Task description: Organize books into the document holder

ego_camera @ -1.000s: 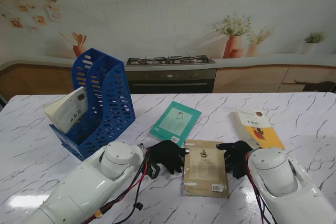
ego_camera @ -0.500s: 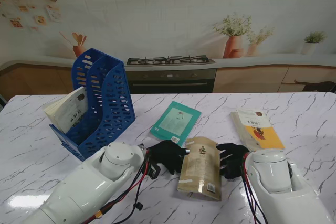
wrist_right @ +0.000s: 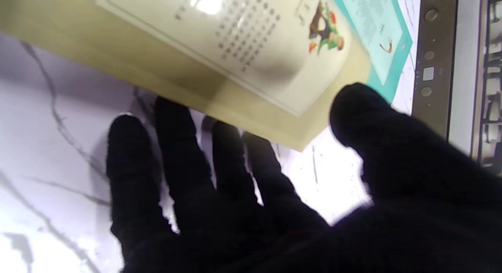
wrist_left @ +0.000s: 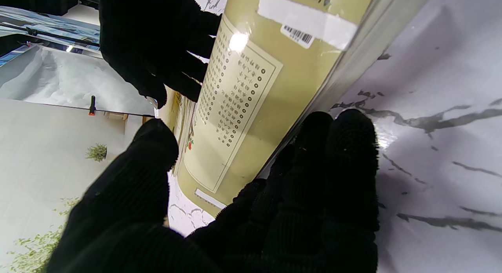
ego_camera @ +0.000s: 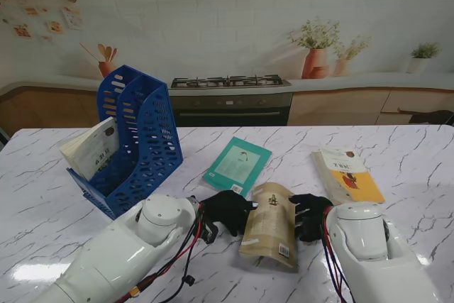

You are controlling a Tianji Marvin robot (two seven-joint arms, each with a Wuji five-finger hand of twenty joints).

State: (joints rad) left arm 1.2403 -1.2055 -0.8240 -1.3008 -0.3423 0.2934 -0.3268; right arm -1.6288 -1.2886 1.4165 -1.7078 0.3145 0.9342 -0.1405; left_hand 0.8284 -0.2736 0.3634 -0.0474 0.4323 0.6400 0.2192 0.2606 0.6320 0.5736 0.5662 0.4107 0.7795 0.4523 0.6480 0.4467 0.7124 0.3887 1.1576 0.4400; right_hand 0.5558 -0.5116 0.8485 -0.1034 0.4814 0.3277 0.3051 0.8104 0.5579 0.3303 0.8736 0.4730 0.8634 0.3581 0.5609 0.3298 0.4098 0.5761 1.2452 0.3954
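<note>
Two hands flank the tan book [ego_camera: 269, 223] at lower centre, tilted off the bench [ego_camera: 397, 147]: left hand [ego_camera: 225, 210] and right hand [ego_camera: 309, 216] spread-fingered against its edges, squeezing it between them.

left hand [ego_camera: 228, 211] and right hand [ego_camera: 311, 216] facing inward, black-gloved fingers spread

Right hand [wrist_right: 251, 194] — black-gloved, fingers spread, thumb held apart from the four fingers [wrist_right: 176, 147]. Tan book [wrist_right: 219, 53] — tilted, its cover printed with rows of small characters and a small coloured figure; its lower edge is seen over the fingertips. Teal book [wrist_right: 382, 37] lies flat beyond it on the white marble table [wrist_right: 47, 139]. A stove front [wrist_right: 435, 61] with knobs is seen past the table edge.
</note>
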